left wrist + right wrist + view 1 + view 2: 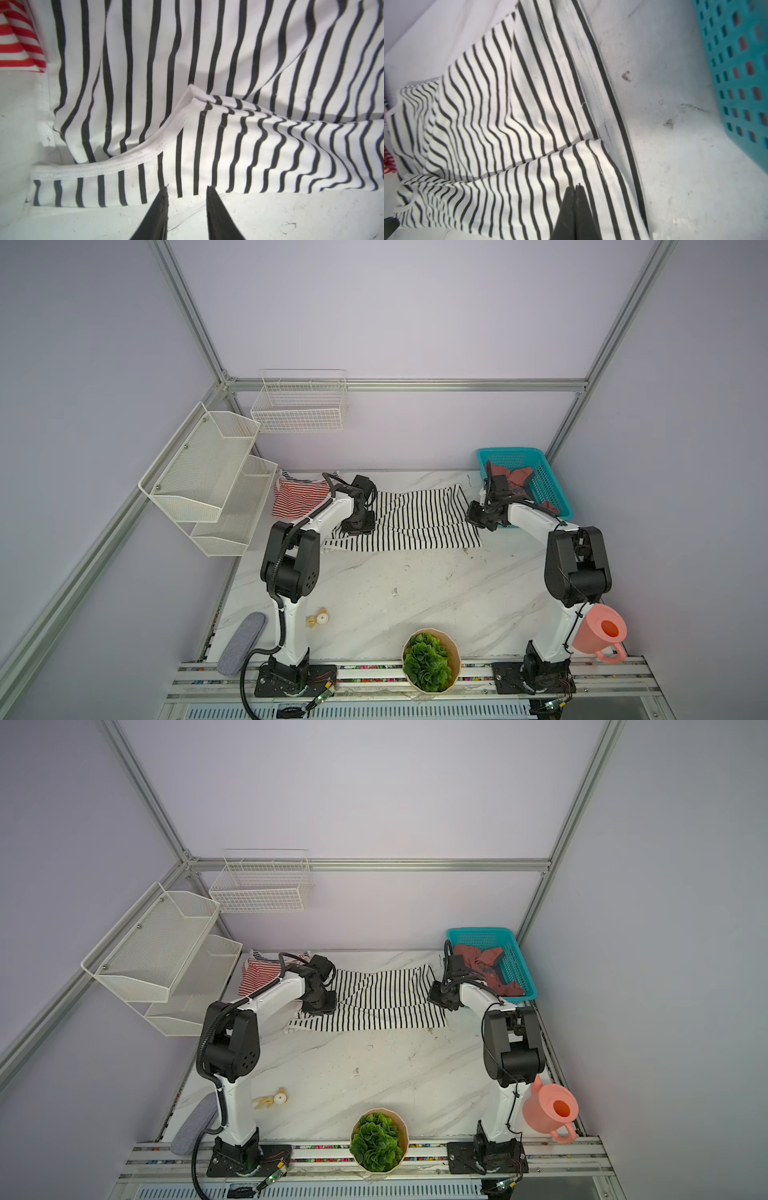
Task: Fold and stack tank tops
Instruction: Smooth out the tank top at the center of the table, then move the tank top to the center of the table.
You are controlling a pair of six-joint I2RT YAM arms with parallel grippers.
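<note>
Black-and-white striped cloth tank top [415,518] spread, partly folded over, across the far middle of the white marble counter [415,593]. Left fingers [187,190] slightly parted at its hem, gripping nothing. Right fingers [575,188] pressed shut over its folded edge; cloth pinched or not, unclear. Red-and-white striped tank top [297,497] just beside it; dusty-red cloth top [521,475] in teal plastic basket [507,452].

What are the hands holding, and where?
Left hand is open, holding nothing. Right hand is shut near the black-striped top's hem; a pinch cannot be told.
</note>
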